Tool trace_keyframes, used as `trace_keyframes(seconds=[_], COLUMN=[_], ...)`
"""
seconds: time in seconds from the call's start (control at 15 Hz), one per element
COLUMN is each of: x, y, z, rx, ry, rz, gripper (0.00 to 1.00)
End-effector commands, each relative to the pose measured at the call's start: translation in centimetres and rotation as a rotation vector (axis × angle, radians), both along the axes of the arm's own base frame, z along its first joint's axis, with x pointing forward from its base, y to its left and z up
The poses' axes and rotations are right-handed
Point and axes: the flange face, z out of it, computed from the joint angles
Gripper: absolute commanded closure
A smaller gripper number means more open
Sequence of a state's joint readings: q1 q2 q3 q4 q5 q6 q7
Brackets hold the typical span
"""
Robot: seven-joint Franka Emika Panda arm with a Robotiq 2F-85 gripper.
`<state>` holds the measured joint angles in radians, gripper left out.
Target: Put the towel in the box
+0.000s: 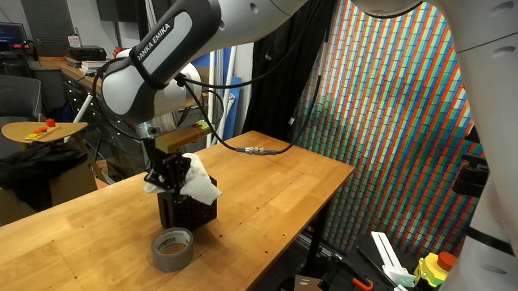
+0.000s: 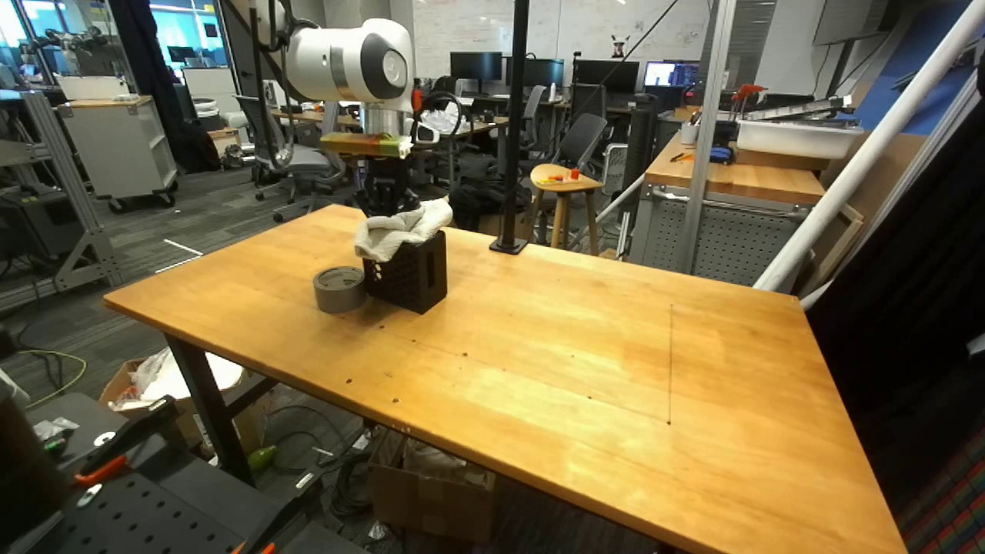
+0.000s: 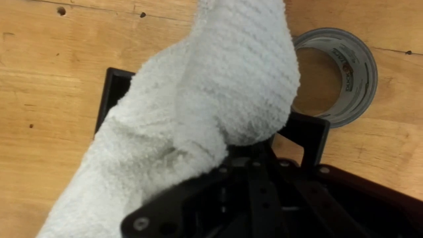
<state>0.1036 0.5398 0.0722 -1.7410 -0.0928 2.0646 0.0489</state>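
Observation:
The white towel (image 1: 201, 189) lies bunched over the mouth of the black box (image 1: 191, 215), its ends hanging past the rim. In an exterior view the towel (image 2: 404, 231) covers most of the top of the box (image 2: 415, 273), which stands upright on the table. From the wrist view, the towel (image 3: 205, 99) hides much of the opening; a corner of the box (image 3: 312, 135) shows beside it. My gripper (image 3: 251, 155) points down at the box's opening beside the towel, jaws shut. Its fingertips are hidden, and no cloth is visible between them.
A grey tape roll (image 1: 174, 259) stands right beside the box on the wooden table (image 2: 585, 400). A black post (image 2: 514, 154) rises at the table's far edge. A cable (image 1: 259, 150) hangs in a loop from the arm over the table.

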Motion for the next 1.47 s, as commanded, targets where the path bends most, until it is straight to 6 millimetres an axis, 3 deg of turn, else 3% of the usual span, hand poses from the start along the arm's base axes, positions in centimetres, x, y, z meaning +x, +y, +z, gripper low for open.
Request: trace_keyframes(seconds=[0.0,0.33,1.0,1.27,1.4], x=[-0.1,-0.5,-0.2,0.2,0.2], y=[0.3,-0.6,-6.4,-7.7,-7.7], z=[-1.0,0.6,9.6,10.4,9.8], rx=[0.051,0.03,-0.121,-0.137,-0.132], ry=[-0.004,-0.012,-0.136,-0.153,-0.144], rz=[0.006,-0.002,-0.002,-0.003,0.001], gripper=[0.99,0.99,0.99,0.99,0.99])
